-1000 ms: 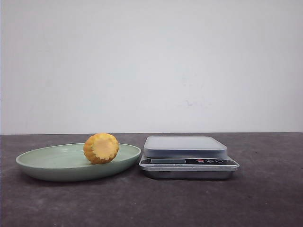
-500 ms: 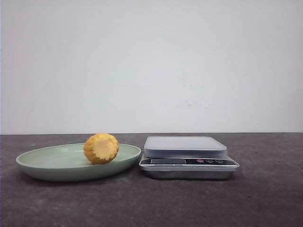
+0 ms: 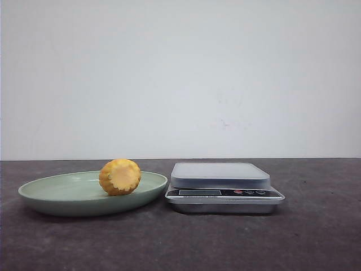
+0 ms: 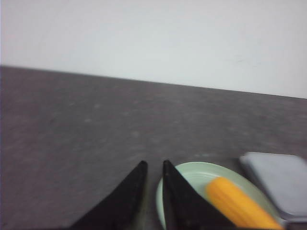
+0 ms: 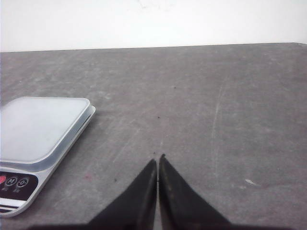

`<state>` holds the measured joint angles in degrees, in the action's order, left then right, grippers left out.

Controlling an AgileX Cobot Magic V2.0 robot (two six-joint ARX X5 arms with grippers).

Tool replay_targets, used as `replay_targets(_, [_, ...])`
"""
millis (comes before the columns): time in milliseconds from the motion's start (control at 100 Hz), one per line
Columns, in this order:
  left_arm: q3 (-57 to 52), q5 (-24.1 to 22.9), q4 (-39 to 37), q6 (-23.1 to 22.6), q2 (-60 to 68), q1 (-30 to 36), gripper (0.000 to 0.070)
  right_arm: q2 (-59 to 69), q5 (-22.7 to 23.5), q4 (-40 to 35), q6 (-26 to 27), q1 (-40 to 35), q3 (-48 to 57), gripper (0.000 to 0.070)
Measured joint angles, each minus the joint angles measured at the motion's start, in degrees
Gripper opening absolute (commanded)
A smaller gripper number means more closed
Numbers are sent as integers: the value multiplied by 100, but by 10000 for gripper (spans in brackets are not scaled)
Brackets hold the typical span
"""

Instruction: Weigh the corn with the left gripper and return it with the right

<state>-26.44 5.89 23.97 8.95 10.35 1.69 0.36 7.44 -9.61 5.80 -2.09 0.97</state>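
The corn [image 3: 120, 176], a stubby yellow-orange cob piece, lies on a pale green plate [image 3: 56, 195] with its pale cut end towards the front camera. It also shows in the left wrist view [image 4: 240, 206], on the plate [image 4: 201, 173]. My left gripper [image 4: 154, 163] hovers high, well back from the plate and the corn, its jaws a narrow gap apart and empty. My right gripper [image 5: 158, 158] is shut and empty over bare table, to the side of the scale [image 5: 38, 129]. Neither gripper shows in the front view.
A silver kitchen scale [image 3: 220, 175] with a flat grey platform stands just right of the plate, almost touching it; its platform corner shows in the left wrist view [image 4: 278, 182]. The dark grey table runs back to a white wall.
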Motion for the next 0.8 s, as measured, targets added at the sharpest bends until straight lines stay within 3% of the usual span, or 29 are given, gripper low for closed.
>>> replay_targets(120, [656, -306, -293, 0, -227, -55, 12, 0, 0, 0, 0, 0, 0, 0])
replay_targets(340, [1722, -295, -199, 181, -1010, -72, 12, 0, 0, 0, 0, 0, 0, 0])
replay_targets(600, [2199, -293, -579, 525, -994, -94, 12, 0, 4, 4, -2, 0, 0, 0])
replay_targets(800, [2238, -319, -713, 407, -1010, -131, 12, 0, 4, 4, 0, 0, 0, 0])
